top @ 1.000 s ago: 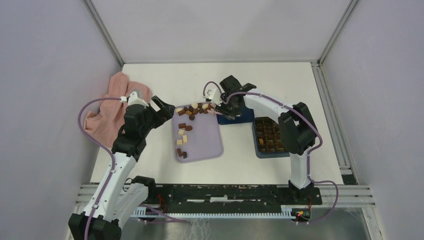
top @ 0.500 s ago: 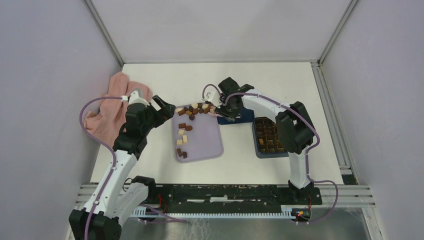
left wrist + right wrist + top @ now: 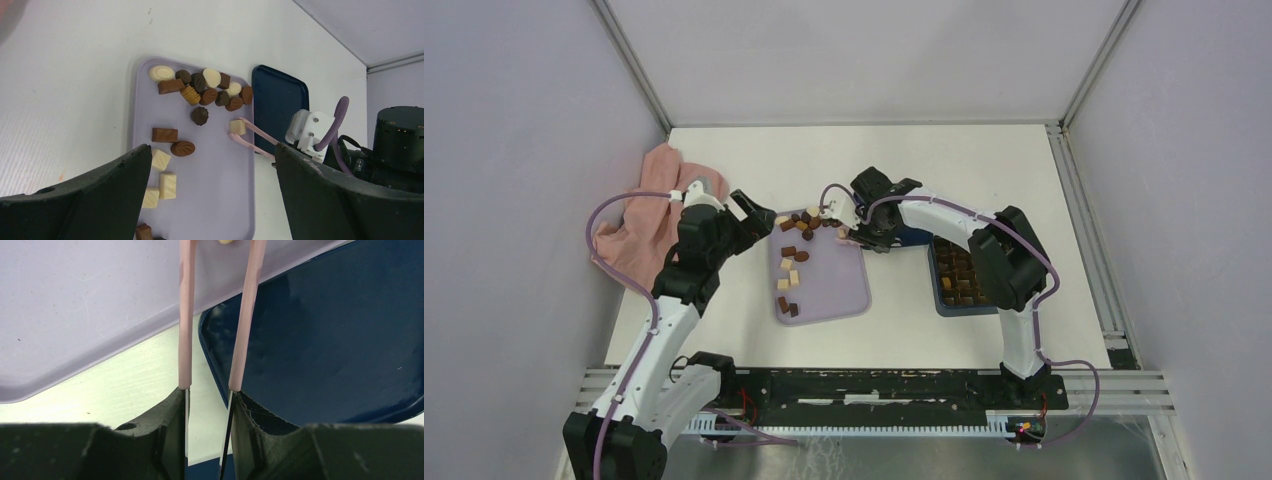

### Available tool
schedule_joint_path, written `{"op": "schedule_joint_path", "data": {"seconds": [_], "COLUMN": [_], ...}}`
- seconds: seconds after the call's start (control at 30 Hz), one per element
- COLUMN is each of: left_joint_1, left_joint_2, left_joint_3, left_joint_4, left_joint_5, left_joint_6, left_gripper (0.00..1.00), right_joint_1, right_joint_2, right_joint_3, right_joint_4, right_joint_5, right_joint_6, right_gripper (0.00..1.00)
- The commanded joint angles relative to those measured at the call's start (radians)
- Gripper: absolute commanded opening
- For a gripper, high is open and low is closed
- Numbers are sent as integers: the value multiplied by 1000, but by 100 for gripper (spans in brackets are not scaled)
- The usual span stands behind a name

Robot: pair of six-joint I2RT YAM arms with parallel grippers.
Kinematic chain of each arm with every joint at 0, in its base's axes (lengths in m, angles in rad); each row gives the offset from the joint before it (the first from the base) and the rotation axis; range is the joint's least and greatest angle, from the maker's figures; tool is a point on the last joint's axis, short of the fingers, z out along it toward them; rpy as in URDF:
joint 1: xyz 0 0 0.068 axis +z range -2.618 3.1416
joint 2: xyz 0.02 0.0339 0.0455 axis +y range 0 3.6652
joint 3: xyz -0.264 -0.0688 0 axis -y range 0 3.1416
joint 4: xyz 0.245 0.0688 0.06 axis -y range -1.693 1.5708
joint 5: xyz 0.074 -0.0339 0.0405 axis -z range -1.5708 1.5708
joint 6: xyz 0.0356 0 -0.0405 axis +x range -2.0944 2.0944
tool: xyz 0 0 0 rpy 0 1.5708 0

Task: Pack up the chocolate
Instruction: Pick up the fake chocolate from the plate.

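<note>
Several pieces of chocolate, dark, mid brown and cream, lie scattered on the lilac tray; the left wrist view shows the cluster of chocolate at the tray's far end. My right gripper is shut on pink tongs. The tongs' tips stand on either side of a cream square near the tray's right edge. My left gripper hangs wide open over the tray's left side, holding nothing.
A flat dark blue lid lies right of the tray, under the right wrist. The dark blue box with brown compartments sits further right. A pink cloth is bunched at the table's left edge.
My right gripper has moved nearer with the tongs, bringing their tips from the far cluster to the cream square. The left arm has barely moved.
</note>
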Motion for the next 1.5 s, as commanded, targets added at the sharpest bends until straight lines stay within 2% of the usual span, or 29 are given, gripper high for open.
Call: {"op": "schedule_joint_path", "data": {"seconds": [0.0,0.33,0.6,0.8,1.07,1.47], "left_joint_1": [-2,-3,-2,-2,-2,-4], "left_joint_2": [-1,-3,-15,-19,-6,80], "left_joint_3": [42,40,42,53,52,59], "left_joint_4": [44,41,31,27,64,178], "left_joint_5": [-2,-2,-7,-6,10,114], "left_joint_6": [-29,-28,-26,-22,-22,-24], "left_gripper": [97,97,97,97,97,97], "right_joint_1": [-1,-1,-4,-38,-233,-584], "right_joint_2": [-27,-57,-149,-314,-620,-996], "right_joint_3": [17,8,-44,-155,-318,-641], "right_joint_4": [8,16,41,50,-35,-188], "right_joint_5": [29,-10,-114,-227,-379,-357], "right_joint_6": [-4,-7,-26,-100,-247,-428], "right_gripper": [37,23,22,21,21,22]}}
